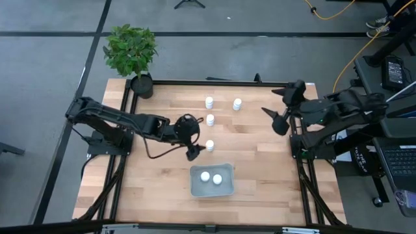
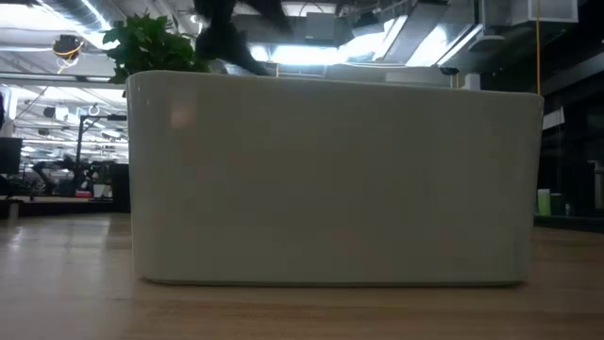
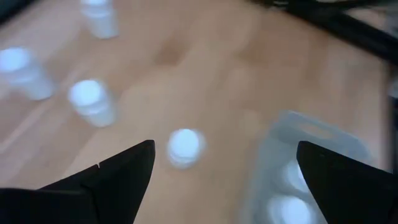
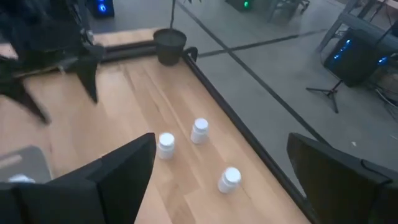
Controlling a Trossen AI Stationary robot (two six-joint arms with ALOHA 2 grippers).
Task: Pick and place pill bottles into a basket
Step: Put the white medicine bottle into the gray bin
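The pale grey-blue basket [image 1: 211,190] sits near the table's front middle with two white pill bottles [image 1: 205,176] [image 1: 218,179] inside; its wall fills the low view [image 2: 330,179]. Four more bottles stand upright on the wood: the nearest one [image 1: 210,145] [image 3: 185,147], one behind it [image 1: 210,119], and two at the far side [image 1: 209,103] [image 1: 237,104]. My left gripper [image 1: 193,138] [image 3: 224,180] is open and empty, just left of the nearest bottle, above the table. My right gripper [image 1: 276,107] [image 4: 221,180] is open and empty, raised at the table's right.
A potted plant [image 1: 132,52] in a black pot [image 4: 170,43] stands at the table's far left corner. A black rail [image 1: 214,81] frames the table. Bare wood lies between the bottles and the right arm.
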